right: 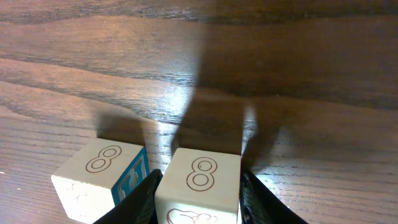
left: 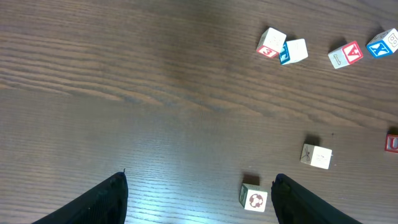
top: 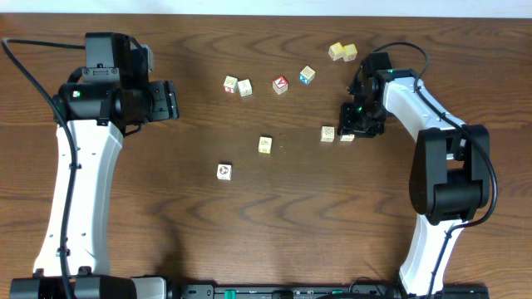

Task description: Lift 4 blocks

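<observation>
My right gripper (right: 200, 194) is shut on a cream block (right: 199, 169) with a brown 8 on top, one finger on each side. I cannot tell whether that block is off the table. A second 8-marked block (right: 98, 176) with a blue side face sits touching the outside of the left finger. Overhead, the right gripper (top: 356, 126) is beside these two blocks (top: 327, 133). Another cream block (top: 265, 144) lies mid-table. A cream block with a reddish-brown ring (left: 254, 198) lies just inside the right finger of my open left gripper (left: 199, 190), which hangs well above the table.
Two cubes with red and blue faces (top: 237, 85) lie at the back, then a red-faced cube (top: 280, 84) and a blue-faced one (top: 307, 75). Two yellow cubes (top: 342, 51) sit behind the right gripper. The left gripper (top: 170, 100) is at the left.
</observation>
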